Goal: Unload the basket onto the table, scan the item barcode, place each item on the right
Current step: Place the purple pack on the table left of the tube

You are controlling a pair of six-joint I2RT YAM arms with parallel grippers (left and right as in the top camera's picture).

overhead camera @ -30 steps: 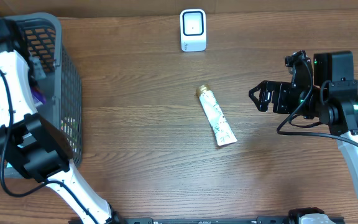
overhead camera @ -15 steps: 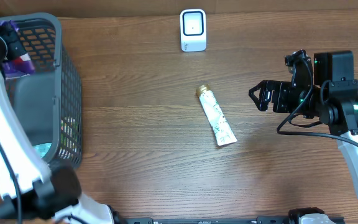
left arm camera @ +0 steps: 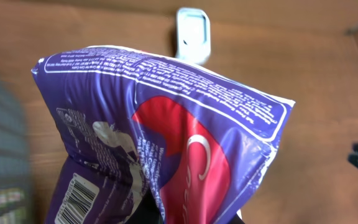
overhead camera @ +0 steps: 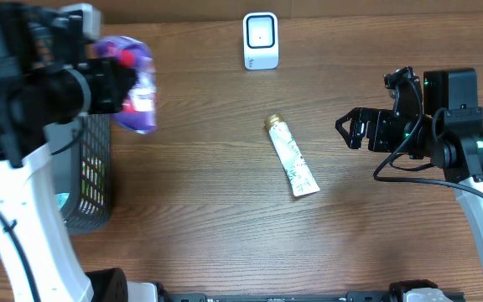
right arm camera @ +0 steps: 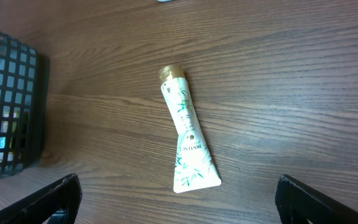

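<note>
While overhead blurs purple pouch (overhead camera: pixel 135 88), left wrist shows barcode (left arm camera: pixel 76 198).

Even, soft light — purple pouch (overhead camera: pixel 128 84) motion-blurred overhead, sharp up close

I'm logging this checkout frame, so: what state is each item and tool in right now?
purple packet, held aloft by left tool
left tool, shut on purple packet
right tool, open, empty
tube, lying flat, capped
scanner, standing upright
basket, upright, items inside
</note>
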